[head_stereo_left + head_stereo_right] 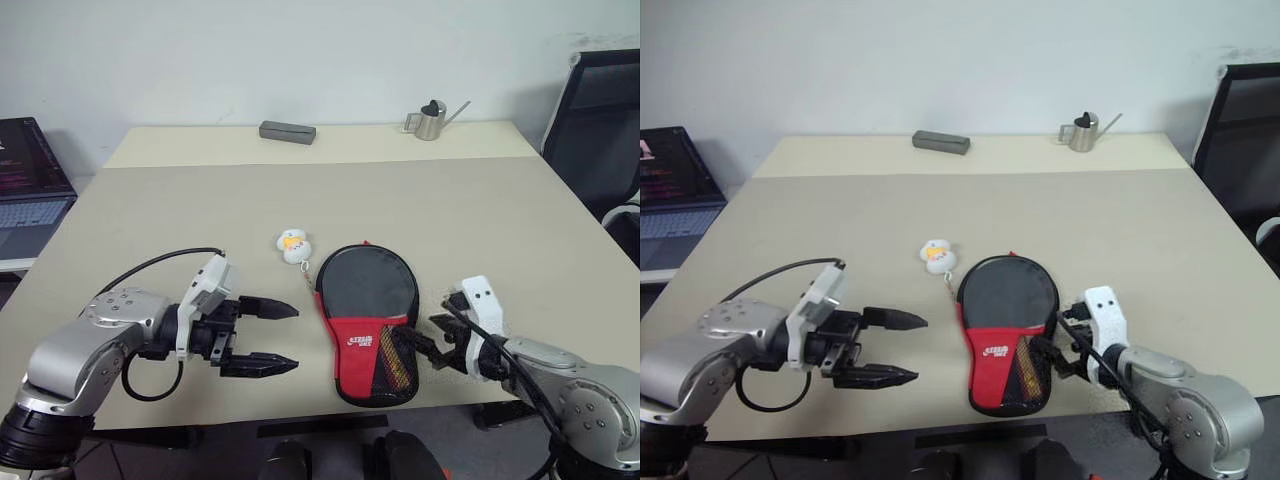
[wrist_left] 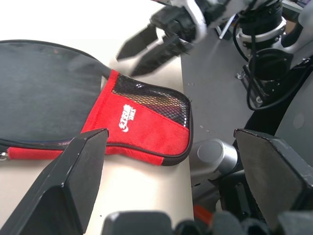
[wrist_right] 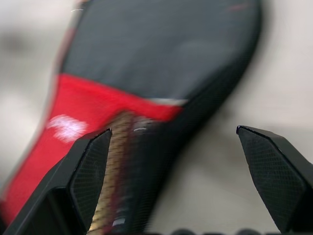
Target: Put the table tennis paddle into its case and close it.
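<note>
The case point(image 1: 367, 320) lies at the beige surface's point(image 1: 480, 220) near edge, between the spread, empty left hand point(image 1: 272, 338) and right hand point(image 1: 432, 340); open room lies behind.

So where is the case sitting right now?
In the head views the case lies flat near the front edge of the table, between the open left gripper and open right gripper, just below and right of the small charm.

Beige table point(image 1: 200, 210) with four things lying on it.
Near your front edge lies the black-and-red case point(image 1: 367, 320), a striped handle showing through its mesh pocket. Just beside its upper left sits a small white-yellow charm point(image 1: 293, 246). Along the far edge you'll find a grey box point(image 1: 287, 131) and a metal watering can point(image 1: 433, 119), well apart.
</note>
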